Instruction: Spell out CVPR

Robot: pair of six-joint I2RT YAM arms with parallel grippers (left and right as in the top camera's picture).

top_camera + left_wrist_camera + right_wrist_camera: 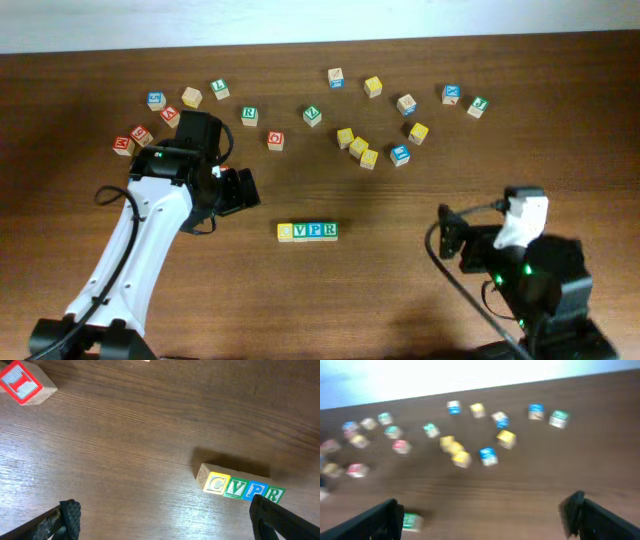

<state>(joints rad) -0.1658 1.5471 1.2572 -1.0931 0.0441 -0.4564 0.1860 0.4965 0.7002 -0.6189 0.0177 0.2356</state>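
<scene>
A row of four letter blocks point(307, 231) reading C, V, P, R lies touching side by side on the table's middle; in the left wrist view point(242, 488) the row is yellow, green, blue, green. My left gripper point(243, 189) is open and empty to the left of the row, its fingers point(162, 520) wide apart. My right gripper point(447, 237) is open and empty at the right, well away from the row. In the blurred right wrist view, its fingers point(485, 517) are wide apart and a green block point(410, 521) shows by the left finger.
Several loose letter blocks lie scattered across the far half of the table, from red ones at the left point(124, 145) to a green one at the right point(477, 106). A red-lettered block point(25, 384) shows in the left wrist view.
</scene>
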